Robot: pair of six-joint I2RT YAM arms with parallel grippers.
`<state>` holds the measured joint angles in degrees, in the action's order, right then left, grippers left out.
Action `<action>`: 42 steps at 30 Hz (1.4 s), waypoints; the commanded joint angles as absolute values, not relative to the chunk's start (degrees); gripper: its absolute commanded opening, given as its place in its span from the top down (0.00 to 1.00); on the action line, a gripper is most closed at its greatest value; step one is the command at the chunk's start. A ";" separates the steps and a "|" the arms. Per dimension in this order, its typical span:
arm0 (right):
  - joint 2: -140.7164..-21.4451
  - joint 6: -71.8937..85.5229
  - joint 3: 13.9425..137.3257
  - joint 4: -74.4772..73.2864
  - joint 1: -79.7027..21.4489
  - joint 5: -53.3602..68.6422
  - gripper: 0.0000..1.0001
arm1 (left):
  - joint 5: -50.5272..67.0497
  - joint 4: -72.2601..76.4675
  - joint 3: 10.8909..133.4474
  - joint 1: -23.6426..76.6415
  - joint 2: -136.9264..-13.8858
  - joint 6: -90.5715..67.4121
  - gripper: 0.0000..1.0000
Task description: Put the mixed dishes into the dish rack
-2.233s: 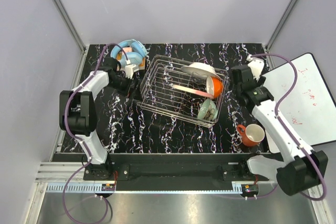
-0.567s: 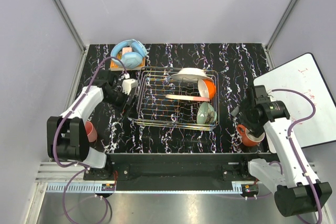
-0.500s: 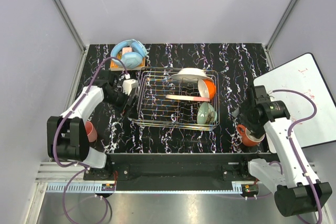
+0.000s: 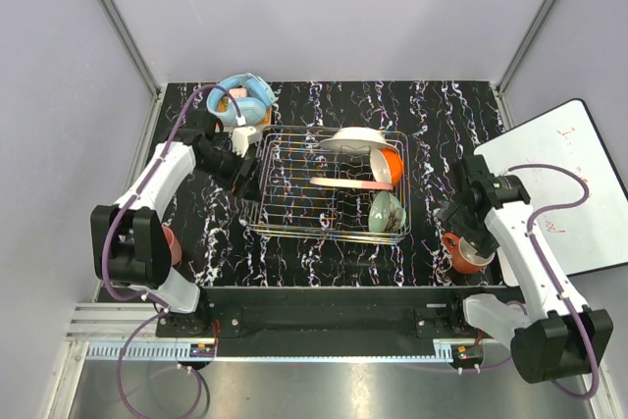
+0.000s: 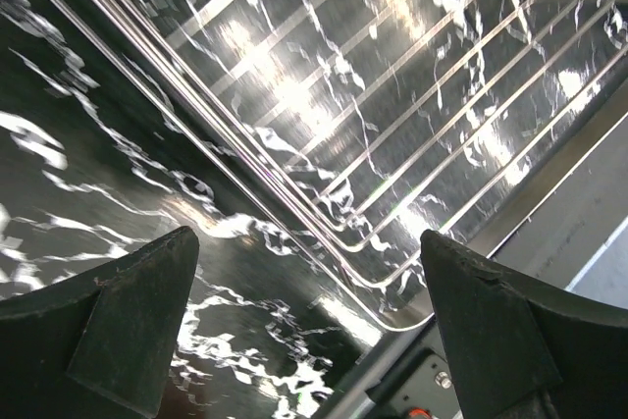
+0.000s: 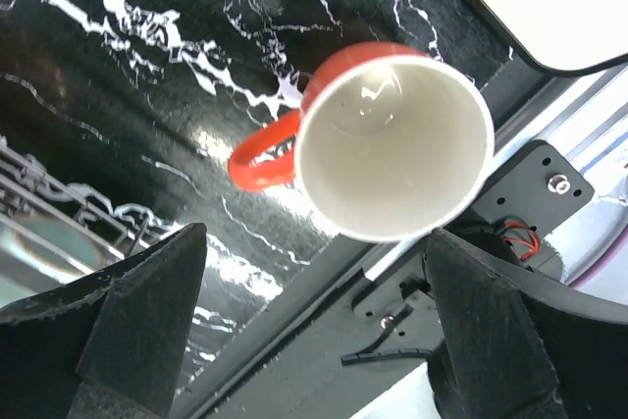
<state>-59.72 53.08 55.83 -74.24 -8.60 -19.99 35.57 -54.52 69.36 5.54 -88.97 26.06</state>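
The silver wire dish rack sits mid-table. It holds a white plate, a pink-and-cream plate, a pale green bowl and an orange-and-white bowl. The orange-red mug stands upright on the table right of the rack. It also shows in the right wrist view. My right gripper hovers open above it, the mug between and beyond the fingers. My left gripper is open and empty over the rack's left corner wires. A pink cup stands by the left arm, partly hidden.
Blue headphones lie at the back left, just behind the left arm. A white board lies at the right edge, next to the mug. The black front rail runs close below the mug.
The rack went from skewed to square with the table edge. My left arm rose a little. My right arm came down over the mug and shifted toward the front.
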 commanded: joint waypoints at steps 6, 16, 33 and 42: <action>-68.63 55.46 54.32 -66.71 -8.53 -26.19 0.11 | 36.12 -55.55 76.20 2.56 -86.57 27.51 0.01; -74.18 55.02 48.69 -59.77 -8.52 -23.55 0.45 | 30.76 -55.37 80.94 -2.28 -84.29 23.03 0.01; -60.48 51.60 49.04 -56.00 -8.53 -21.45 1.00 | 35.07 -58.89 87.36 -1.85 -84.29 22.59 0.01; -49.59 44.39 56.68 -40.38 -8.53 -5.91 1.00 | 40.77 -59.76 94.55 -1.49 -86.48 17.14 0.01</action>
<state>-55.96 48.95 50.11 -54.06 -8.25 -15.14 35.44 -59.90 88.20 -1.61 -85.73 20.67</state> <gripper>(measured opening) 0.034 0.988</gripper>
